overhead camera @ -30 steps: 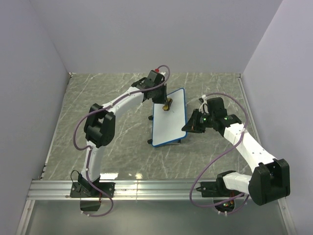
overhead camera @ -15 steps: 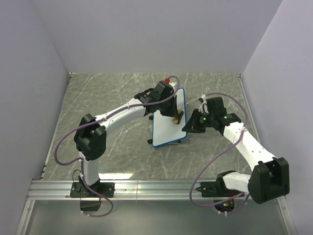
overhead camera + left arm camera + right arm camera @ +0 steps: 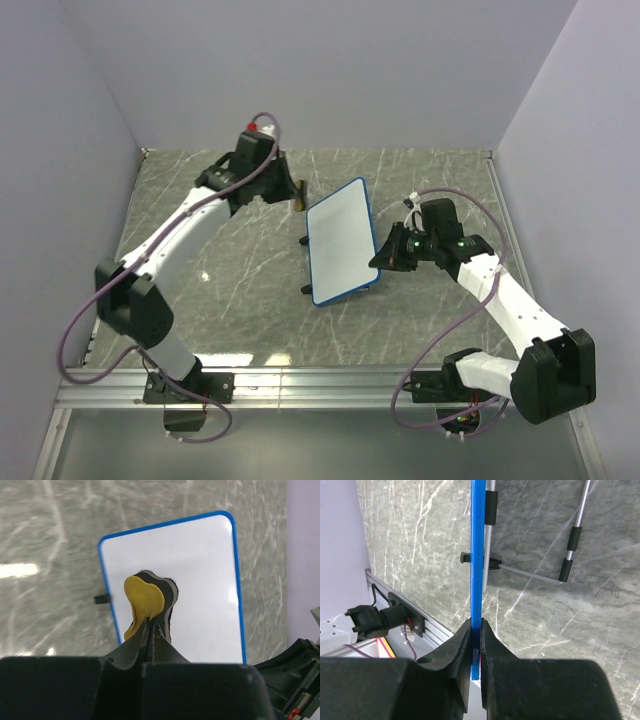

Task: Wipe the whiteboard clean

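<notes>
The whiteboard (image 3: 342, 243) stands tilted on the worktop (image 3: 230, 270), its white face turned up and to the left, a thin blue rim around it. No marks show on the face in the top view or in the left wrist view.

The right gripper (image 3: 476, 636) is clamped on the whiteboard's right long edge, near the near corner. In its own camera the board is seen edge-on as a blue strip running straight up from between the fingers (image 3: 457, 650), which press on both faces. Behind the board in that view is its wire stand (image 3: 491, 507) with black sleeves, resting on the worktop.

The left gripper (image 3: 151, 626) is closed on the eraser (image 3: 145, 596), a yellow bow-shaped piece with a dark felt layer, pinched at its lower end so the rest sticks out past the fingertips. In the top view the eraser is just beside the whiteboard's far left corner, apart from the board. The left wrist camera looks past it onto the board's face.
</notes>
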